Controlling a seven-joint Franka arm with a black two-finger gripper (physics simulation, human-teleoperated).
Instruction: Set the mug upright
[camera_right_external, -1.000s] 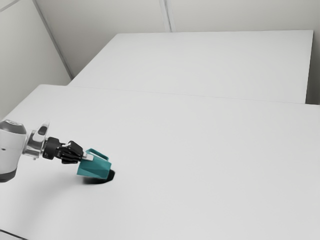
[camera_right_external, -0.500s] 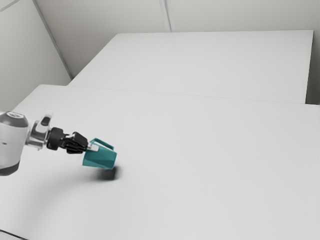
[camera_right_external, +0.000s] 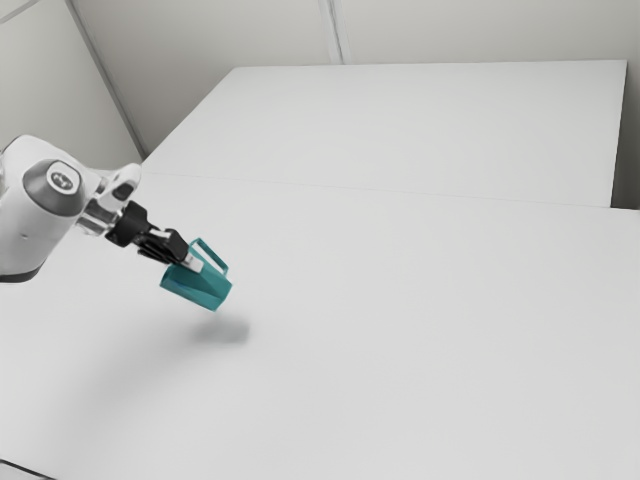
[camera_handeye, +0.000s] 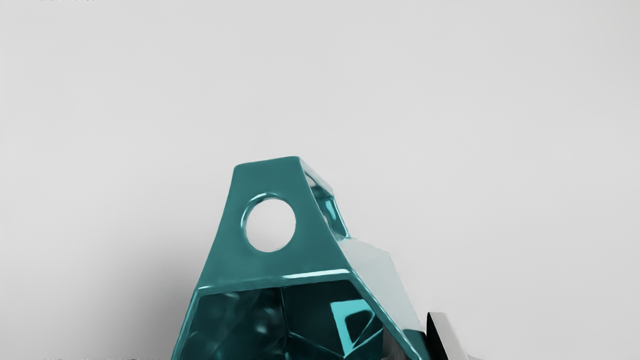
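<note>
The pincer, clamped on the teal mug, holds it tilted above the table. I'd turn its base squarely downward (mouth up, naturally), lower gently, and release only once it sits flat.

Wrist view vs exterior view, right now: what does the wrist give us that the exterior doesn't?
Wrist view: the open mouth and dark inside of the mug, plus the round hole through its handle.

Exterior view: the arm reaching in, the mug tilted and clear of the table with its shadow below, and a dark cable at the near edge of the view.

Both: teal mug, handle, part of the jaws, pale tabletop.
</note>
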